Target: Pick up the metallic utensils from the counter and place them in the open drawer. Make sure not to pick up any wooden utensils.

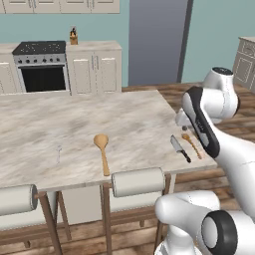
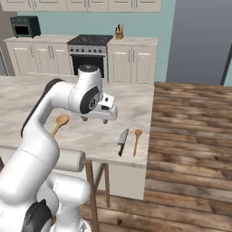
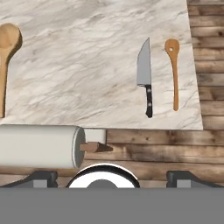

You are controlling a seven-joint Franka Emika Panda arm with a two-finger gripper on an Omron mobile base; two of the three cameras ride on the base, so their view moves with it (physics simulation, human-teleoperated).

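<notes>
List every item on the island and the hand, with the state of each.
knife: flat on the island top, near its edge, untouched.
holed wooden spoon: flat, beside the knife, apart from it.
round wooden spoon: flat, mid-counter.
fork: flat, far from the knife.
hand: open, holding nothing, above the counter edge.

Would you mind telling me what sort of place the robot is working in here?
A home kitchen, most likely: a stove with an oven sits among white cabinets, and a marble island counter holds a knife and a wooden spoon.
</notes>
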